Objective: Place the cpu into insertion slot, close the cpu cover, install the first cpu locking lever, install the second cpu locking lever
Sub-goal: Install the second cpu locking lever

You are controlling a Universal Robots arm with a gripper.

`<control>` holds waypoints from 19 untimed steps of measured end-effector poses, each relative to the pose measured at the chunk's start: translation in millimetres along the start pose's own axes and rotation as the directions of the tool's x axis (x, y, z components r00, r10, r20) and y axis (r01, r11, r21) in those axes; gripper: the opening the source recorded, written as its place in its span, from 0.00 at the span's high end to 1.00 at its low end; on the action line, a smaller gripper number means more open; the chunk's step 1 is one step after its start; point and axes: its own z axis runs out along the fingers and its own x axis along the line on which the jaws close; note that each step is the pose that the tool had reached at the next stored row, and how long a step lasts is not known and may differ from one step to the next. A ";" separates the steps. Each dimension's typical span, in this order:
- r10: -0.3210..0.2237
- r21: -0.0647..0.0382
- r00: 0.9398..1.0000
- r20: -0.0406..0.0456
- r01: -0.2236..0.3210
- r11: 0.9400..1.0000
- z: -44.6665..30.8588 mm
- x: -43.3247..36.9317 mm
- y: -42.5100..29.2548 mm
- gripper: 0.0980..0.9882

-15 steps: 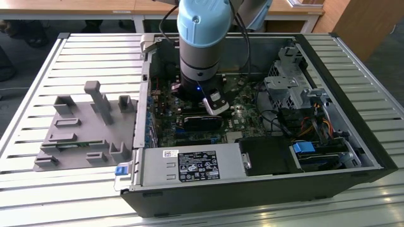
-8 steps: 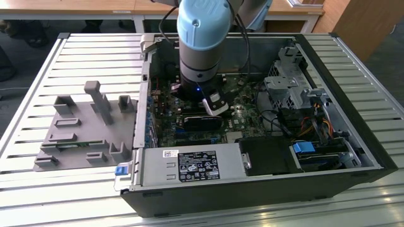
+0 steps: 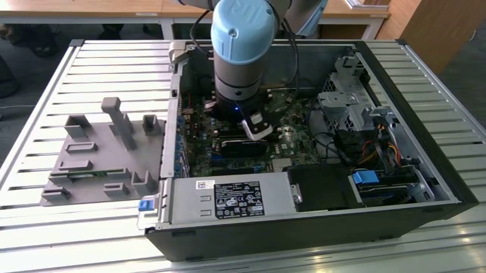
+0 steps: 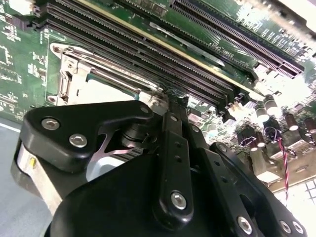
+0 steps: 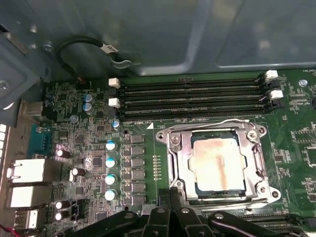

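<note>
Black finger links of the gripper (image 5: pixel 170 195) come together at one narrow tip; from where I stand they look clenched, with nothing gripped between them. That tip sits right at the edge of the insertion slot (image 5: pixel 173 163), at or just above a corner of its silver frame; I cannot tell whether it actually touches.

Inside the slot lies the cpu (image 5: pixel 218 163), its pale beige-silver face showing through the window of the cpu cover (image 5: pixel 256 160), which lies flat over it. A thin wire lever (image 5: pixel 207 124) runs along the side of the socket nearest the long black memory slots (image 5: pixel 192 98). In the second wrist view the same socket (image 4: pixel 74 74) peeks out past the gripper's dark body.

Around all this spreads the green motherboard (image 3: pixel 283 126), bedded in an open black computer case (image 3: pixel 319 227) on a slatted white table (image 3: pixel 45 239). The blue-and-grey arm (image 3: pixel 239 51) comes straight down into the case. A grey plastic fixture (image 3: pixel 99 153) stands at the exterior view's left, close beside the case.
</note>
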 end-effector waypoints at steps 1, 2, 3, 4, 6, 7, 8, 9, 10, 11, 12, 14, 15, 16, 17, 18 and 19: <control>0.000 -0.001 1.000 0.000 0.000 1.000 0.6 0.4 -0.2 0.99; 0.000 -0.002 1.000 0.000 0.000 1.000 0.9 0.5 -0.3 0.99; 0.000 -0.002 1.000 0.000 0.000 1.000 1.0 0.5 -0.2 0.99; 0.000 -0.002 1.000 0.000 0.000 1.000 1.0 0.5 -0.2 0.99; 0.000 -0.002 1.000 0.000 0.000 1.000 0.2 0.6 0.0 0.99; 0.000 -0.002 1.000 0.000 0.000 1.000 -0.6 0.6 0.2 0.99; 0.000 -0.002 1.000 0.000 0.000 1.000 -1.6 0.6 0.5 0.99; 0.000 -0.002 1.000 0.000 0.000 1.000 -2.7 0.6 0.9 0.99; 0.000 -0.002 1.000 0.000 0.000 1.000 -3.6 0.7 1.2 0.99; 0.000 -0.002 1.000 0.000 0.000 1.000 -4.5 0.6 1.5 0.99; 0.000 -0.002 1.000 0.000 0.000 1.000 -5.6 0.7 1.9 0.99; 0.000 -0.002 1.000 0.000 0.000 1.000 -8.5 0.7 2.8 0.99; 0.000 -0.002 1.000 0.000 0.000 1.000 -9.9 0.7 3.3 0.99; 0.000 -0.002 1.000 0.000 0.000 1.000 -11.3 0.7 3.8 0.99; 0.000 -0.002 1.000 0.000 0.000 1.000 -12.9 0.8 4.3 0.99; 0.000 -0.002 1.000 0.000 0.000 1.000 -14.6 0.8 4.8 0.99; 0.000 -0.002 1.000 0.000 0.000 1.000 -16.4 0.8 5.4 0.99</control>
